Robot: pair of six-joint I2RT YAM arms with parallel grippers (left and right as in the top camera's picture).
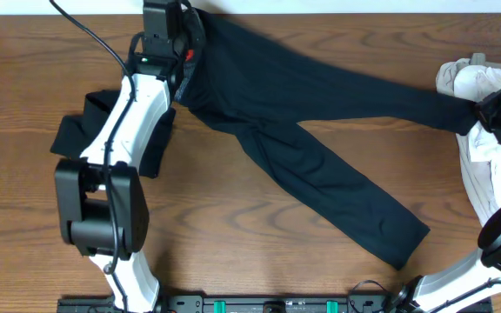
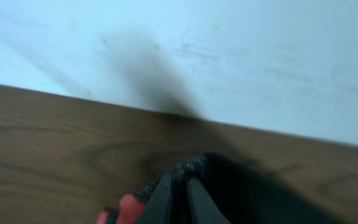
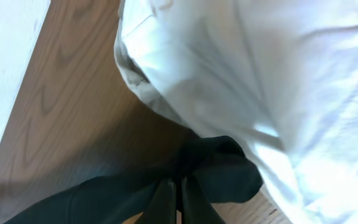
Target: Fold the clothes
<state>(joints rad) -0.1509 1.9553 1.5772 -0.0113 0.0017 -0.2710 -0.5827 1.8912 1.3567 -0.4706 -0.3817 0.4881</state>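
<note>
Dark navy-black trousers (image 1: 303, 139) are held partly raised over the table. The waistband is at the back left, one leg runs to the right, and the other runs toward the front right. My left gripper (image 1: 188, 43) is shut on the orange-red and grey waistband (image 2: 129, 208), with its tips (image 2: 178, 186) pinching the knit edge near the table's back edge. My right gripper (image 1: 477, 113) is shut on the end of the right-hand trouser leg (image 3: 229, 174), its fingertips (image 3: 179, 196) closed over the dark cloth. White and beige garments (image 3: 247, 74) lie right beside that grip.
The pile of white and beige garments (image 1: 490, 165) sits at the right edge of the table. A black garment (image 1: 76, 130) lies partly under my left arm at the left. A white wall (image 2: 229, 50) rises just behind the table's back edge.
</note>
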